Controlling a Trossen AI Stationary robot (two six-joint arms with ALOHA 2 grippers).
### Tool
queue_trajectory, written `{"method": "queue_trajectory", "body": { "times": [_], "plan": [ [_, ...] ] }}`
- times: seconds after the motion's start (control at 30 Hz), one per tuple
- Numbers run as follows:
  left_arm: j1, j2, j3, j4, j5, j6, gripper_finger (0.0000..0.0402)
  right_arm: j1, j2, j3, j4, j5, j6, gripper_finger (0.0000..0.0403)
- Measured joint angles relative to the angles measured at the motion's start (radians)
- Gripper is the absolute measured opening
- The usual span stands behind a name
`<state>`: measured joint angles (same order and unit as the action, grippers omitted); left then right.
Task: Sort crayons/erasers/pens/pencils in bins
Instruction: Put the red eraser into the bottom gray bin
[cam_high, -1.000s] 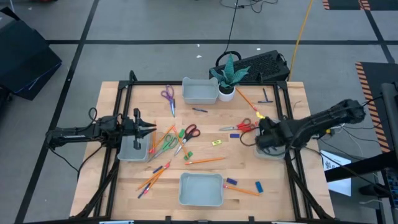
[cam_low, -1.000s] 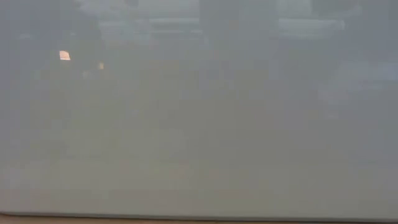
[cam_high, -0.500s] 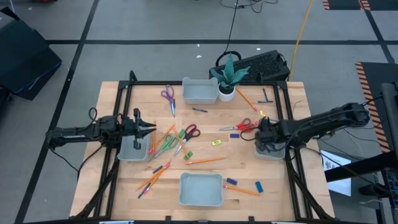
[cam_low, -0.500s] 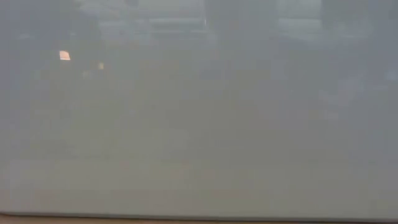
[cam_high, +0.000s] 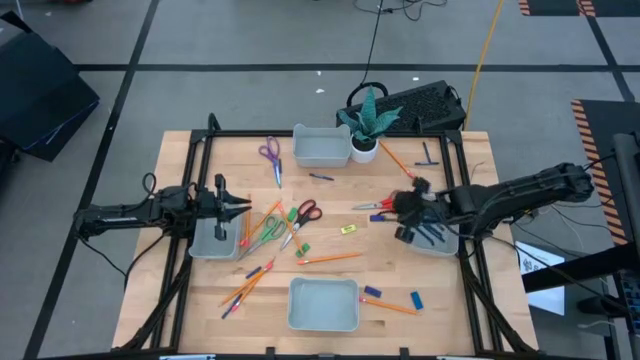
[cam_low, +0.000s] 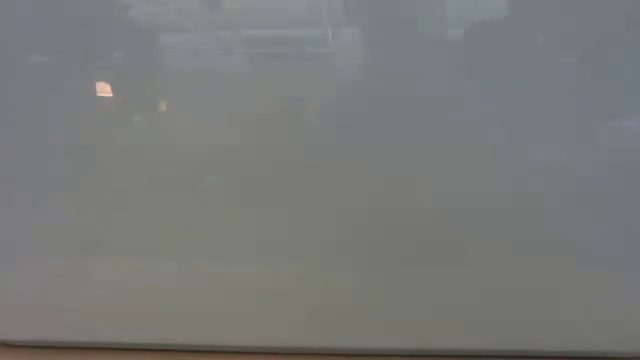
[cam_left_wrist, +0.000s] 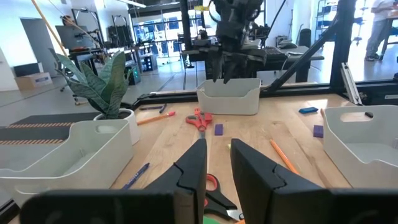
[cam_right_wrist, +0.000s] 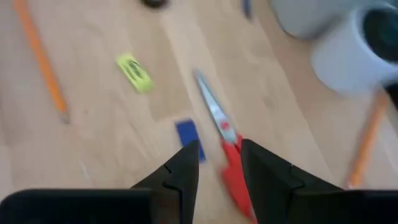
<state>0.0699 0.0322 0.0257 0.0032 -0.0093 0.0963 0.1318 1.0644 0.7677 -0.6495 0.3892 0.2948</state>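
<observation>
High: right tool (cam_high: 404, 218) over desk (cam_high: 470, 300) by right bin (cam_high: 440, 244); left tool (cam_high: 240, 207) over left bin (cam_high: 205, 243). Low: fogged. L wrist: fingers (cam_left_wrist: 193, 163) slightly apart, empty. R wrist: fingers (cam_right_wrist: 184, 163) apart, empty, above blue eraser (cam_right_wrist: 186, 133) and red scissors (cam_right_wrist: 226, 149).

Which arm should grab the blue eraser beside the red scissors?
Right. The right gripper hovers open by the red scissors, with the blue eraser just ahead of its fingers. The left gripper waits over the left bin.
</observation>
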Motion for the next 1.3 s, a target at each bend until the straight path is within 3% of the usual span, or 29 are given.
{"method": "queue_trajectory", "body": {
  "times": [0.17,0.43,0.7,1.13,1.3],
  "plan": [
    [0.0,0.0,0.0,0.0,0.0,0.0,0.0076,-0.139,0.108,0.0,0.127,-0.209,-0.176,0.0128],
    [0.0,0.0,0.0,0.0,0.0,0.0,0.0076,-0.284,0.262,0.0,0.107,-0.315,-0.388,0.0129],
    [0.0,0.0,0.0,0.0,0.0,0.0,0.0076,-0.382,0.377,0.0,0.03,-0.368,-0.454,0.012],
    [0.0,0.0,0.0,0.0,0.0,0.0,0.0076,-0.386,0.424,0.002,0.028,-0.333,-0.498,0.0117],
    [0.0,0.0,0.0,0.0,0.0,0.0,0.0076,-0.386,0.425,0.0,0.044,-0.312,-0.493,0.0091]
  ]
}}
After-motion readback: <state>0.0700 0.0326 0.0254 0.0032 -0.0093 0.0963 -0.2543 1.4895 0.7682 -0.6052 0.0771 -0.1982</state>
